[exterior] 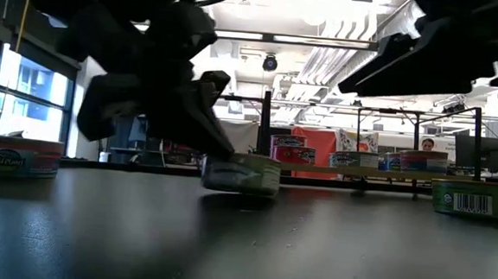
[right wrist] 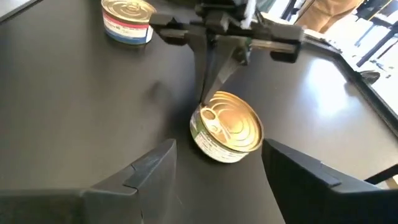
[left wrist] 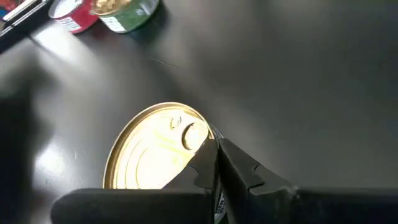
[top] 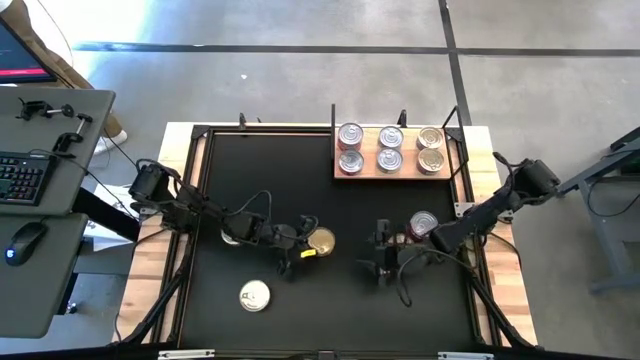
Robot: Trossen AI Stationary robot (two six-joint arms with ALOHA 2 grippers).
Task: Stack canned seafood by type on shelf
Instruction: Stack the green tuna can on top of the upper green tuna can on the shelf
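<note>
Wood, the shelf at the mat's far edge carries six tins sorted in pairs, silver lids apart from gold. My right gripper waits wide and empty. My left gripper is pinched shut, tips on the gold tin rim, holding it.

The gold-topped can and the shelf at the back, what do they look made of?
The gold-topped can looks like metal: shiny lid, pressed rings, pull tab, with a paper-like label round its side. The shelf looks like pale unfinished wood, matte with faint grain, edged by thin black posts, probably metal.
</note>
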